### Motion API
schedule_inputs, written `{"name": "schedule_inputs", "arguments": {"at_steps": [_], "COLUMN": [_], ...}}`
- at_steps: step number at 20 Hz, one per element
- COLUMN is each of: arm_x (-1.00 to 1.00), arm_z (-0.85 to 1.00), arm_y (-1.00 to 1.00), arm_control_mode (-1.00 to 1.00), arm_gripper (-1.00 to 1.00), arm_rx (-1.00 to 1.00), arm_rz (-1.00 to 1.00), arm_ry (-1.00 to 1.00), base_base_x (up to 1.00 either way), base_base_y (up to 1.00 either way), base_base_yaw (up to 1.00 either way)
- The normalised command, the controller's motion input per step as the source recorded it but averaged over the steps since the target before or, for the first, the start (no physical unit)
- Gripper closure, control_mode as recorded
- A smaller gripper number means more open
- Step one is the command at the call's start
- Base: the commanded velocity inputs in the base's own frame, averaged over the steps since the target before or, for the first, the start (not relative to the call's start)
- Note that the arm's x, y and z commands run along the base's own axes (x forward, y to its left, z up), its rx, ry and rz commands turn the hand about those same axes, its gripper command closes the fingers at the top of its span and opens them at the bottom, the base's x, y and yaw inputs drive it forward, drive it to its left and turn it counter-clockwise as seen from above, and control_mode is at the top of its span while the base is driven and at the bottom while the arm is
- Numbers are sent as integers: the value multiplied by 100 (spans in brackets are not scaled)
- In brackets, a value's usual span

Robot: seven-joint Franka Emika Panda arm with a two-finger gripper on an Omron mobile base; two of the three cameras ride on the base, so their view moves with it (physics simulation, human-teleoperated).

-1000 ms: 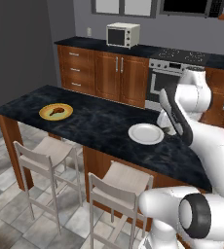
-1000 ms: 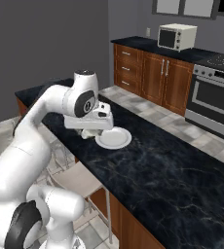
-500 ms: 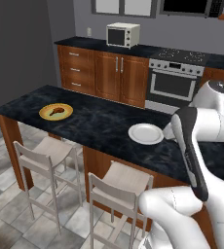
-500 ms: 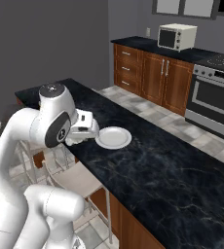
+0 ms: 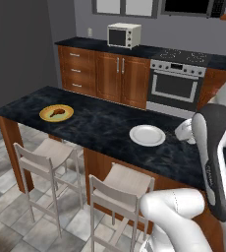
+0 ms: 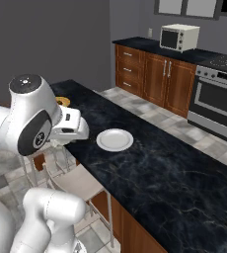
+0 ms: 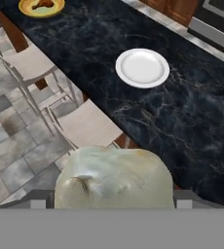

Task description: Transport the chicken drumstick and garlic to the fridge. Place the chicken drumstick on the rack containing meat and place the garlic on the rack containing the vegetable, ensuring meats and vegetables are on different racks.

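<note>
The garlic (image 7: 114, 177), an off-white bulb, sits large at the bottom of the hand view, with my gripper (image 7: 111, 200) shut on it between the two fingertips. I hold it above the stools at the island's near edge. The chicken drumstick (image 5: 57, 111) lies on a yellow plate (image 5: 47, 116) at the left end of the black island counter (image 5: 100, 123), and the same drumstick (image 7: 43, 4) shows at the top left of the hand view. The fridge and its racks are out of view.
An empty white plate (image 5: 147, 135) (image 6: 114, 140) (image 7: 142, 67) rests mid-counter. Two pale stools (image 5: 50, 152) (image 5: 125, 181) stand along the island's near side. Wooden cabinets, a microwave (image 5: 124, 35) and an oven (image 5: 176, 87) line the back wall.
The arm has swung back from over the white plate toward the island's near edge, carrying the garlic with it. The drumstick and both plates have stayed put.
</note>
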Motion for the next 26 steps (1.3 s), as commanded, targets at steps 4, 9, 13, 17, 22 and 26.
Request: {"name": "schedule_inputs", "arguments": {"at_steps": [4,9,13,17,22,26], "arm_x": [-89,-40,0,0,0,0], "arm_z": [45,15,0,0,0,0], "arm_y": [0,0,0,0,0,0], "arm_control_mode": [-100,100,100,100,100,100], "arm_gripper": [100,100,100,100,100,100], "arm_rx": [0,0,0,0,0,0], "arm_rz": [0,0,0,0,0,0], "arm_ry": [-7,-2,0,0,0,0], "base_base_x": [0,-60,-100,-100,-100,-75], "base_base_y": [0,0,-10,-6,-20,-99], "base_base_yaw": [0,-2,-10,-17,-24,-45]}}
